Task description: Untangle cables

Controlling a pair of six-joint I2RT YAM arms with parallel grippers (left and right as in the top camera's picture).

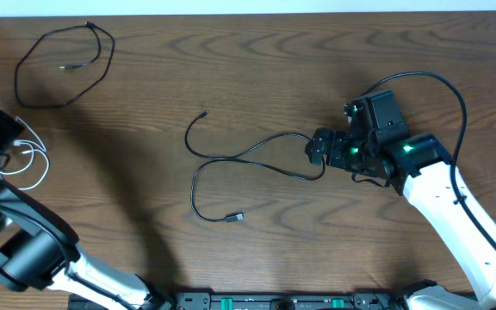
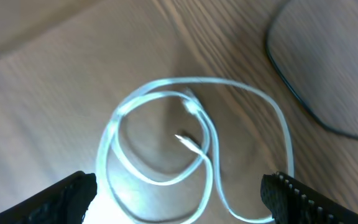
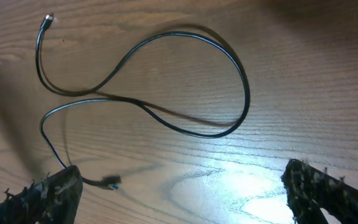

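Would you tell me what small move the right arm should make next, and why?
Probably lower the open right gripper onto the middle black cable and draw its loop out straight. That cable crosses over itself just ahead of the fingers, while the white cable and the other black cable already lie apart from it.

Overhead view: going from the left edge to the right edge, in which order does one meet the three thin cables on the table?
white cable → looped black cable → long black cable
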